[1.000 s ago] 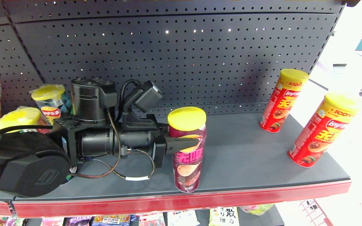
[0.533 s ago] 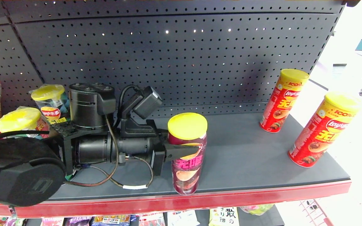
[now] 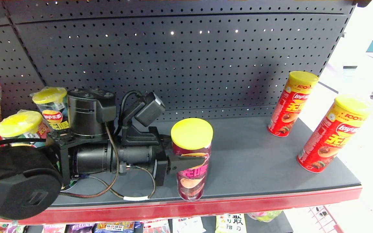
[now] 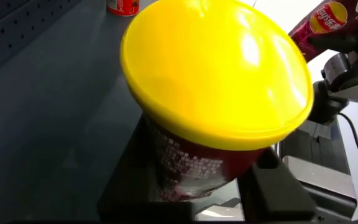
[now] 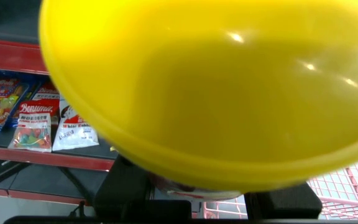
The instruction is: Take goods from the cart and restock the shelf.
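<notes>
A maroon chip can (image 3: 191,181) with a yellow lid stands upright near the front edge of the grey shelf (image 3: 248,161). My left gripper (image 3: 193,158) comes in from the left and is opening around its upper body. In the left wrist view the can's lid (image 4: 216,68) shows large above the left gripper (image 4: 197,186), whose fingers (image 4: 126,180) are at the can's sides. My right gripper (image 5: 197,199) is shut on a second yellow-lidded can (image 5: 216,81), in front of the lower shelves. That maroon second can (image 4: 334,18) also appears far off in the left wrist view.
Two red chip cans (image 3: 291,103) (image 3: 333,132) stand at the shelf's right end. Wrapped yellow-lidded cups (image 3: 52,103) (image 3: 19,124) sit at the left behind my arm. Bare shelf lies between the maroon can and the red ones. Snack bags (image 5: 33,121) fill the lower shelf.
My left arm has shifted slightly, bringing the maroon can toward the shelf's front edge. The red cans have not moved.
</notes>
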Controlling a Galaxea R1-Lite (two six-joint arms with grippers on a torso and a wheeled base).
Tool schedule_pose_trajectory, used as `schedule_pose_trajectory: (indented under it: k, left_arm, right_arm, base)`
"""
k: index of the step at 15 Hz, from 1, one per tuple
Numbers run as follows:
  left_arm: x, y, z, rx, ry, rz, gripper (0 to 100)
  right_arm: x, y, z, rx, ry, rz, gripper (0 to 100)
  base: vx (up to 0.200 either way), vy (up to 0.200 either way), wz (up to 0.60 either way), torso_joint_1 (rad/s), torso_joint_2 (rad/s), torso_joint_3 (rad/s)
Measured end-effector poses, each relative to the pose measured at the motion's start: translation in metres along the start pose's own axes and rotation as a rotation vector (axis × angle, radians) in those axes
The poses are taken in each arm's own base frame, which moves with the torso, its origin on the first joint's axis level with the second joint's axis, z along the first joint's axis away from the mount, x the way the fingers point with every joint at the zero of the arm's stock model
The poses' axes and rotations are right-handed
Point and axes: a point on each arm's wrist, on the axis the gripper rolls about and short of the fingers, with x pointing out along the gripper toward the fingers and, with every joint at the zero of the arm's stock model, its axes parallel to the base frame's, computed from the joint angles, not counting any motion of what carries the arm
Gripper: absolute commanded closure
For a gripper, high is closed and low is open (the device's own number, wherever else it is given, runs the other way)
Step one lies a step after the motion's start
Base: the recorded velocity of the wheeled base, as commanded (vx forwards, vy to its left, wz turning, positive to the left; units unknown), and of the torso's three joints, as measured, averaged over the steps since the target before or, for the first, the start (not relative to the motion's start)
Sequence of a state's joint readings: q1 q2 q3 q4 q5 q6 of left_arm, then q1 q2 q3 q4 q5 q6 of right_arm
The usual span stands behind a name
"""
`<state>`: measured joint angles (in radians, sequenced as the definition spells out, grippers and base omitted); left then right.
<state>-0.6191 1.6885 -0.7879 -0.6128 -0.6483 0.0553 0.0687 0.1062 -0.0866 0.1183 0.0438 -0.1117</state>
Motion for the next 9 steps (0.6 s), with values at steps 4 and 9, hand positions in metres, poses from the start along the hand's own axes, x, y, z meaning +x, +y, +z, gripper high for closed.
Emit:
schedule_pose_trajectory:
  k: [4,9]
  left_arm:
    - [-0.003,0.001,0.001,0.0,-0.005,0.014,0]
    - [-0.026,-0.002,-0.012,-0.029,0.014,0.052,0]
  right_arm:
    - [0.0,0.0,0.0,0.0,0.002,-0.001,100]
    - [0.0,0.0,0.001,-0.001,0.002,0.004,100]
  base:
    - [0.0,0.0,0.0,0.0,0.0,0.0]
    - [0.0,0.0,0.0,0.0,0.0,0.0]
